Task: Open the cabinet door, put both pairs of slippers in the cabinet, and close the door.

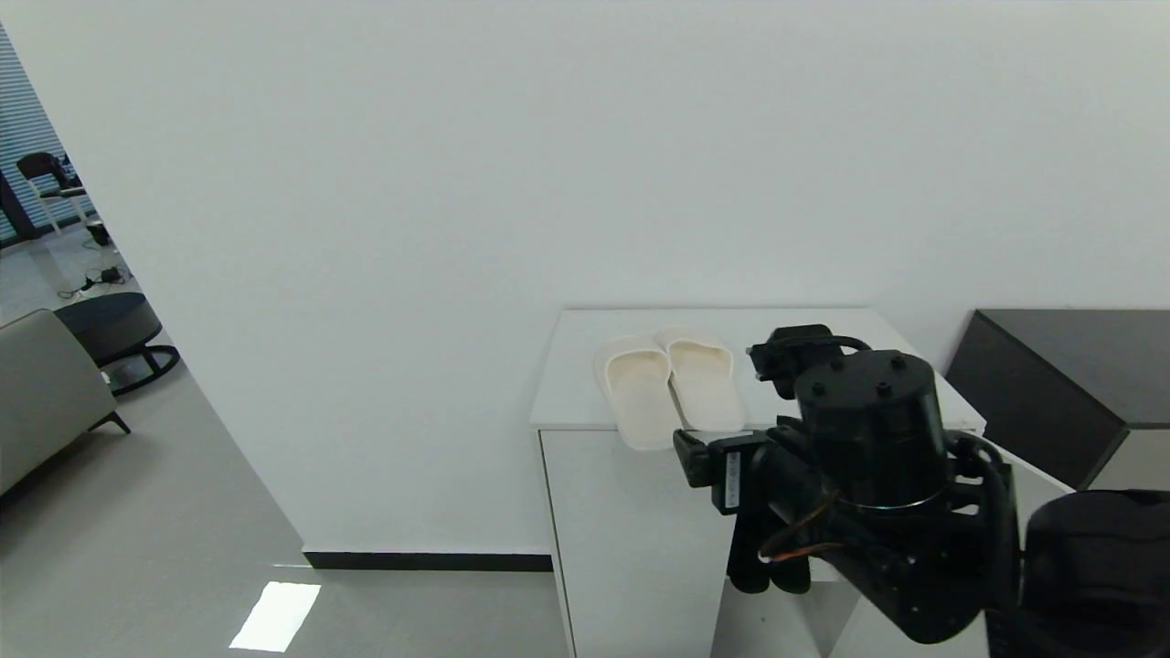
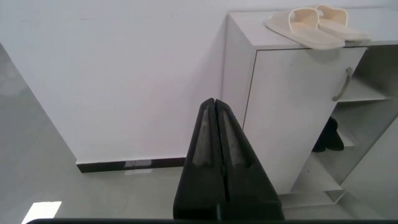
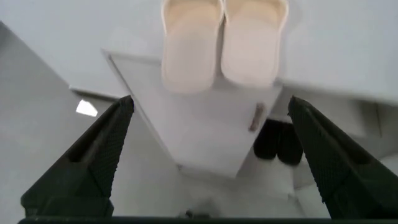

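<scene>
The right gripper is hanging wide open and empty near the cream slippers, which are lying together on the cabinet top, overhanging its front edge, so a clumsy pinch risks knocking one to the floor; the left gripper is sitting closed, empty. Farther in, the wrist views are revealing black slippers on an inside shelf, which the arm is blocking in the head view.

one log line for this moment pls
black slippers inside cabinet | cream slippers on cabinet top | right gripper open, aimed at cream slippers | left gripper shut, empty | cabinet open on one side
</scene>
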